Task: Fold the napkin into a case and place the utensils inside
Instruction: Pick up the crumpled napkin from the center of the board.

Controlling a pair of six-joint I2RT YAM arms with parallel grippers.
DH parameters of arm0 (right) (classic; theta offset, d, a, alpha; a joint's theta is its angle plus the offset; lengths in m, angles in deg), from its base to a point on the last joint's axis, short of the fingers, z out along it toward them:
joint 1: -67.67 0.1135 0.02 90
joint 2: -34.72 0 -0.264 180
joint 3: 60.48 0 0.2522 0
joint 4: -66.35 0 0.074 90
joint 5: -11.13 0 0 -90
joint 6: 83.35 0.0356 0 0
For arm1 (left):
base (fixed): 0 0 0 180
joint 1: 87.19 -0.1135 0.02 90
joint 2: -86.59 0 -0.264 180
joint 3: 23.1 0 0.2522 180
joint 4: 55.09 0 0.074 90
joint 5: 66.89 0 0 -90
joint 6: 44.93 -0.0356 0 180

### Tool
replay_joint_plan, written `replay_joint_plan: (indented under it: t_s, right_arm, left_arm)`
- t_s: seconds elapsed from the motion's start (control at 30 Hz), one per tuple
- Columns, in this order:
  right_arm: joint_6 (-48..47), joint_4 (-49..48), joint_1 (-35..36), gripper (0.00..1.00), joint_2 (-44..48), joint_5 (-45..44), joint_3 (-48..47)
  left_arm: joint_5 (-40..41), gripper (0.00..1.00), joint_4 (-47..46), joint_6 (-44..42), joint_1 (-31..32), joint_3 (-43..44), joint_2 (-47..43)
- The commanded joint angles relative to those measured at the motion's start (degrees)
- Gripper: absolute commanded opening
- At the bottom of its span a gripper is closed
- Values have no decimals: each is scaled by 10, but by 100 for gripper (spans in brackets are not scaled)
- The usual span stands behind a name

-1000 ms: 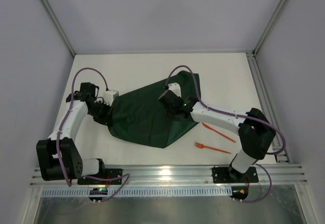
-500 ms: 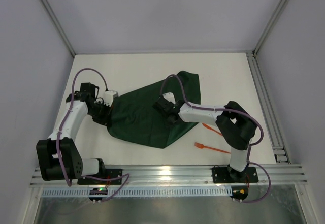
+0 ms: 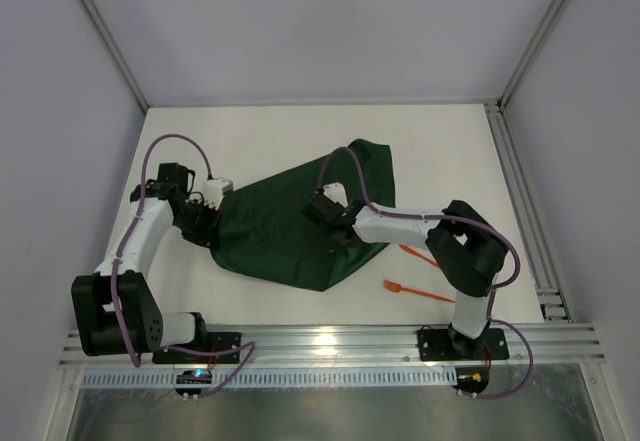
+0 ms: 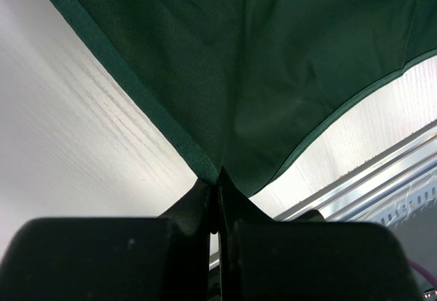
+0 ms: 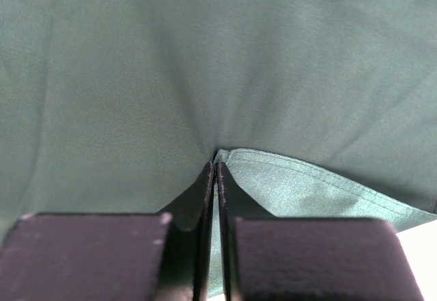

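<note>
Pinching the napkin (image 3: pixel 275 241) at 2 places, both arms hold the cloth ready for a fold. The left fingers (image 4: pixel 217 181) are pressed together on the hemmed left corner, and the cloth fans away from their tips. This looks like an anchor that keeps that side taut. The right fingers (image 5: pixel 215 171) are clamped on a hemmed edge near the napkin's middle, where a flap lies over the layer beneath, probably to draw it across and narrow the cloth toward a case.

The napkin lies mid-table, rumpled into an uneven wedge and not yet a pouch. It is thin, matte and dark green, with a stitched border. The 2 utensils, a tined fork (image 3: pixel 418 291) and a second slender orange piece (image 3: pixel 428 260), lie on the white table (image 3: pixel 250 141) just beside the cloth's right edge, within the right arm's reach.
</note>
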Motion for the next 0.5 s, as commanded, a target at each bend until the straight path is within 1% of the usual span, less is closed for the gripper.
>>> replay_joint_plan:
  t_s: [0.0, 0.23, 0.37, 0.43, 0.47]
  right_arm:
    - [16, 8, -3, 4, 30, -26, 28]
    - [9, 9, -7, 4, 65, -32, 37]
    - [-5, -2, -7, 4, 89, -7, 49]
    - [-5, -2, -7, 5, 90, -1, 57]
    - [-3, -2, -7, 9, 90, 0, 61]
  left_arm:
    - [6, 0, 2, 1, -2, -1, -6]
    - [6, 0, 3, 3, -2, 6, -5]
    - [7, 0, 3, 2, -2, 3, -3]
    - [7, 0, 0, 2, -2, 1, -2]
    - [7, 0, 1, 1, -2, 1, -1]
